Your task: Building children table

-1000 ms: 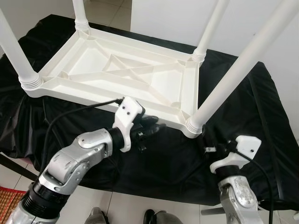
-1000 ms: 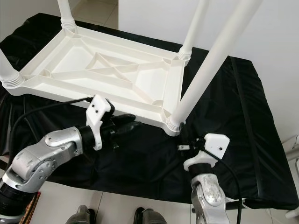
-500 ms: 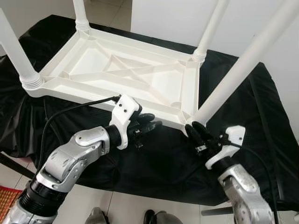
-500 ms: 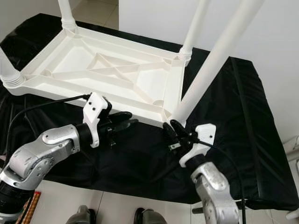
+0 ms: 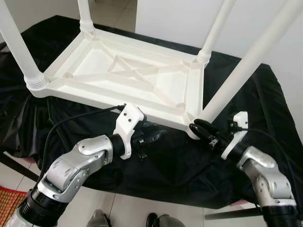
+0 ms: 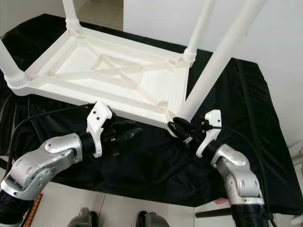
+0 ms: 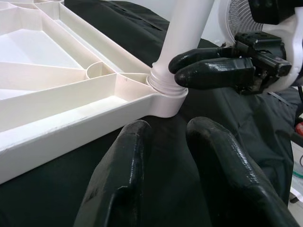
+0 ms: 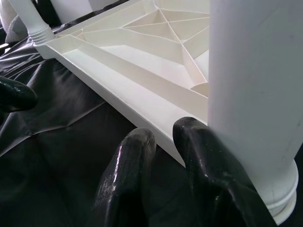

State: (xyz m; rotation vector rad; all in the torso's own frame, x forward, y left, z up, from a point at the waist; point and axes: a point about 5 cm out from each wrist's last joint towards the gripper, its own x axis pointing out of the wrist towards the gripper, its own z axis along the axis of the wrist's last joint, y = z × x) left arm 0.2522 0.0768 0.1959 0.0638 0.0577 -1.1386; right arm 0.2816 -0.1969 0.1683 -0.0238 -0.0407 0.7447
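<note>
A white plastic children's table (image 5: 94,91) lies upside down on a black cloth (image 5: 265,109), its legs pointing up. The near right leg (image 5: 241,71) stands in its corner socket (image 5: 191,127). My right gripper (image 5: 195,126) is at that socket, fingers (image 8: 208,175) slightly open and lying against the base of the leg, holding nothing. My left gripper (image 5: 158,135) hovers over the cloth just in front of the table's front rim, fingers (image 7: 118,179) shut and empty. In the left wrist view the right gripper (image 7: 208,66) touches the leg's collar.
Three other legs rise at the near left (image 5: 19,47), far left (image 5: 85,14) and far right (image 5: 215,28). The cloth hangs over the front edge toward tiled floor (image 5: 118,208). A red mat (image 5: 7,198) lies at lower left. A fan (image 7: 236,19) stands behind.
My right gripper has sunk a little and reached forward to the base of the near right leg. My left gripper has stayed by the front rim.
</note>
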